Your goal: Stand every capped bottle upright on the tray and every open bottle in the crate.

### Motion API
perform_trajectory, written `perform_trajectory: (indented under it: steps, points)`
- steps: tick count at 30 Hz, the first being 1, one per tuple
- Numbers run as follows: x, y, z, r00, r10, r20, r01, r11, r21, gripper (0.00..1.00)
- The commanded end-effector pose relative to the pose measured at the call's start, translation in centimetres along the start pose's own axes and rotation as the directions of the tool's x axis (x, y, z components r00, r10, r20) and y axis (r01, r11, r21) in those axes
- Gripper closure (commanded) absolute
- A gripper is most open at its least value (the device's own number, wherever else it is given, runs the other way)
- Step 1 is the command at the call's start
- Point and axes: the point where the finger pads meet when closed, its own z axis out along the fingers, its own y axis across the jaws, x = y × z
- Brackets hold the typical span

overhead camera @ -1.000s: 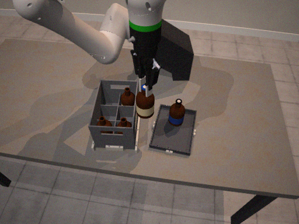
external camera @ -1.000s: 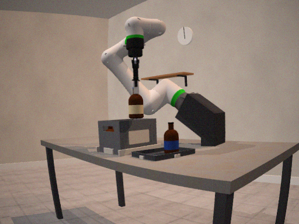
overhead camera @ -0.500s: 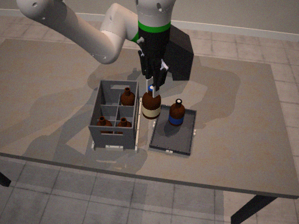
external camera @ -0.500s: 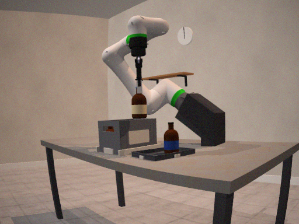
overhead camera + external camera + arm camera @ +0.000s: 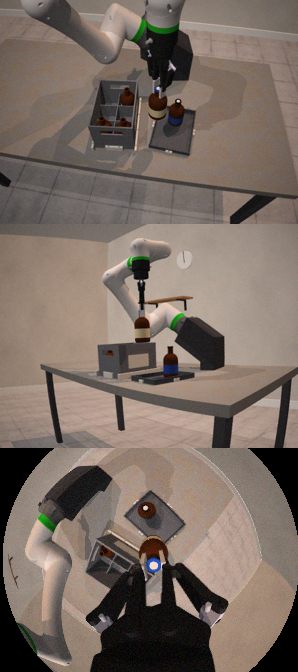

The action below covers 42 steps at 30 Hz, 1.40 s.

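My gripper (image 5: 158,87) is shut on the neck of a brown bottle with a cream label and a blue cap (image 5: 157,105). It holds the bottle upright in the air, above the gap between the crate and the tray; it also shows in the side view (image 5: 142,329) and in the wrist view (image 5: 153,559). A capped brown bottle with a blue label and white cap (image 5: 176,112) stands upright at the far end of the dark tray (image 5: 173,133). The grey crate (image 5: 114,114) holds three open brown bottles: one at the back right (image 5: 127,97) and two in the front cells (image 5: 101,122) (image 5: 123,122).
The crate's back left cell looks empty. The robot's dark base (image 5: 180,55) stands behind the tray. A pale strip (image 5: 137,123) lies between the crate and the tray. A wall shelf (image 5: 169,300) hangs behind the arm.
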Motion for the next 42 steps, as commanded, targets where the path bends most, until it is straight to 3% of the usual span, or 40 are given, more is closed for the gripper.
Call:
perform_trajectory:
  steps: [1,42]
  points:
    - [0.3,0.4,0.0,1.000,0.000,0.000,0.000,1.000,0.000,1.00]
    - [4.5,5.4,0.0,1.000,0.000,0.000,0.000,1.000,0.000,1.00]
